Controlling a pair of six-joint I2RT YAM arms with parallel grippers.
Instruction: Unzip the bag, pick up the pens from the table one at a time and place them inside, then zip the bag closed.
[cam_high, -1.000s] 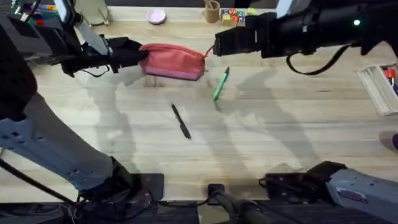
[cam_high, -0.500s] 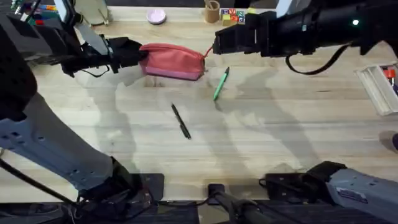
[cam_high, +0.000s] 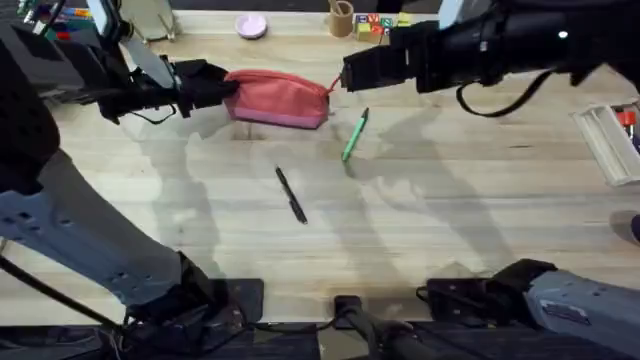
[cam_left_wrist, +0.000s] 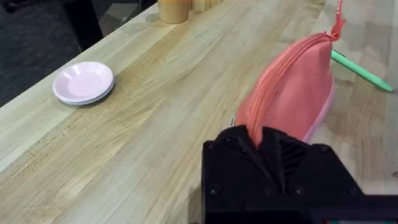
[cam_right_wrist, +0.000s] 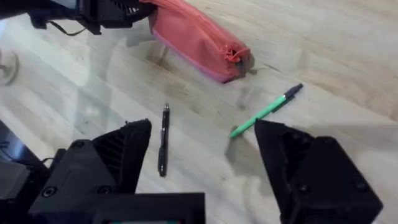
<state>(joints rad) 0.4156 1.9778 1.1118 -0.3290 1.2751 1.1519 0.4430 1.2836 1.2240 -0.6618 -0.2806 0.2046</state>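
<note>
We're seeing the black pen (cam_high: 291, 194) lying nearest on the table (cam_high: 450, 220), green pen (cam_high: 354, 135) beyond it. Farther back, our left gripper (cam_high: 228, 88) is clenching the bag (cam_high: 282, 98) end; right gripper (cam_high: 347, 72) is hovering released just beside the pull cord (cam_high: 336, 84).

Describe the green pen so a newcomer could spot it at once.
On the table, find the bag. Just off its cord end lies the green pen, slanted. It is bright green; the black pen lies apart, nearer the arm bases.

No legible text, label or number except letters on the toy blocks at the back of the table.
</note>
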